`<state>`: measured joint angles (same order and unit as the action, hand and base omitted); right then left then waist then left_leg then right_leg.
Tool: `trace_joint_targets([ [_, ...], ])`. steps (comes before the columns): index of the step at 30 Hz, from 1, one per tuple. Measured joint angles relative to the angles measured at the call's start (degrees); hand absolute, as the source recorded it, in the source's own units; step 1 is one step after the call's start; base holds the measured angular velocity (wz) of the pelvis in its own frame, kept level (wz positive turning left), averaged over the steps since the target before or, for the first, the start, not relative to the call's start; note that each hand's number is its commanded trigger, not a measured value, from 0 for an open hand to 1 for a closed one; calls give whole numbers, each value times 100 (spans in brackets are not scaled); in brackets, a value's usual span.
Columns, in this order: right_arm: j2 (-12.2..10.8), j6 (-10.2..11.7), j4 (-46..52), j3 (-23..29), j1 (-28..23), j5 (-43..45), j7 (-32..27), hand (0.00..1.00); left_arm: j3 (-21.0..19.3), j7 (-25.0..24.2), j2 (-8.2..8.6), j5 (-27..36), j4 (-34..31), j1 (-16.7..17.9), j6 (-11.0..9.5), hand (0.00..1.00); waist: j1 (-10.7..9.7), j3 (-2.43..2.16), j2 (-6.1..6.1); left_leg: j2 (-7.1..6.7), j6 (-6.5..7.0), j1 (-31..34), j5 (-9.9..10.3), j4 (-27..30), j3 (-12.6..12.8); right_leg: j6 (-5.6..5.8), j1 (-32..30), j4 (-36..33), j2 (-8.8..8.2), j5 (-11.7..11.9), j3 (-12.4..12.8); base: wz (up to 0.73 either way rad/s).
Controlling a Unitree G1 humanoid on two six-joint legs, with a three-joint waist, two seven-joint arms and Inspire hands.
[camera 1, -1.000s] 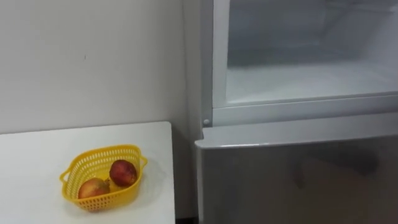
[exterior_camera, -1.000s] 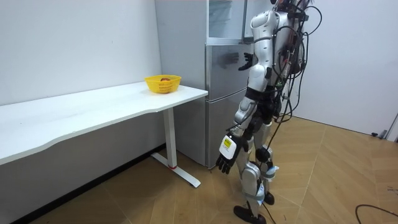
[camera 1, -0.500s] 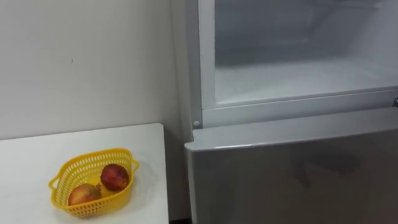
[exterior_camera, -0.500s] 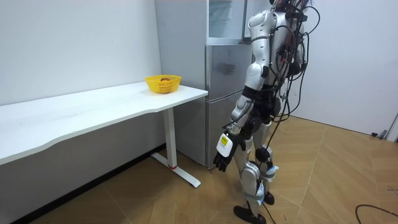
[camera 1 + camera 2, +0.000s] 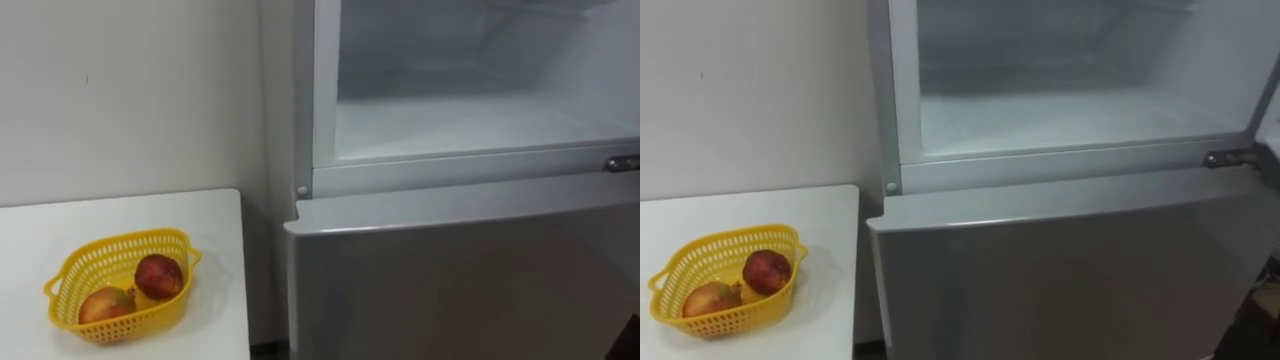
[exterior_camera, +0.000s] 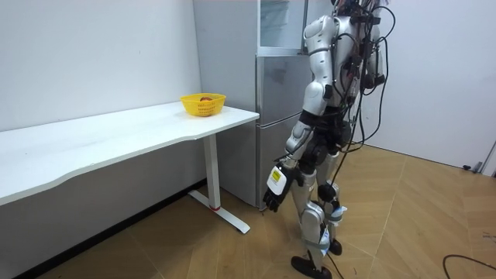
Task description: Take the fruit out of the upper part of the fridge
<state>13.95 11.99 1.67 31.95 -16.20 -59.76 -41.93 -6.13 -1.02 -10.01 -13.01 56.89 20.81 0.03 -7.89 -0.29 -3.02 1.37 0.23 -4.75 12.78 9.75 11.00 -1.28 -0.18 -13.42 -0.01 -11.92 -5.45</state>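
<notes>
The robot stands close before the fridge [image 6: 275, 101], and its left hand [image 6: 275, 188] hangs low beside the thigh, the fingers loose and pointing down, holding nothing, with open floor under them. High above the fingers the upper compartment [image 5: 470, 120] is open, and its front edge sits just over the top edge of the shut lower door [image 5: 450, 280]. The red fruit [image 5: 158, 275] and the paler fruit [image 5: 103, 304] lie touching in the basket [image 5: 140, 318] on the table [image 5: 120, 210], higher than the fingers and well apart from them, near the table's edge, where a narrow gap separates table and fridge.
</notes>
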Motion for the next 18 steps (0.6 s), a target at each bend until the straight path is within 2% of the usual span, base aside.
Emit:
trace_joint_targets([
  [7,3,11,186,313,136,-1132,856,0,-294,-209,6,-19,-227,11,-7,0,-29,-1,84,0,0,33,0,-3,14,-1,-58,12,10,0,67,-2],
  [11,40,15,257,312,309,-1444,1340,0,-397,-209,33,-39,-247,11,-33,0,12,-13,129,2,0,25,0,-6,87,-3,-95,-31,7,0,80,-9],
  [14,51,-20,444,363,448,-1540,1960,0,-613,-227,70,-39,-224,56,-38,0,8,-16,149,7,0,23,0,-6,86,-5,-84,-20,9,0,72,0],
  [18,137,-62,840,436,817,-2051,2599,0,-671,-226,87,-21,-171,176,-45,0,17,-18,177,3,0,40,0,-2,83,-5,-94,-21,1,1,66,1],
])
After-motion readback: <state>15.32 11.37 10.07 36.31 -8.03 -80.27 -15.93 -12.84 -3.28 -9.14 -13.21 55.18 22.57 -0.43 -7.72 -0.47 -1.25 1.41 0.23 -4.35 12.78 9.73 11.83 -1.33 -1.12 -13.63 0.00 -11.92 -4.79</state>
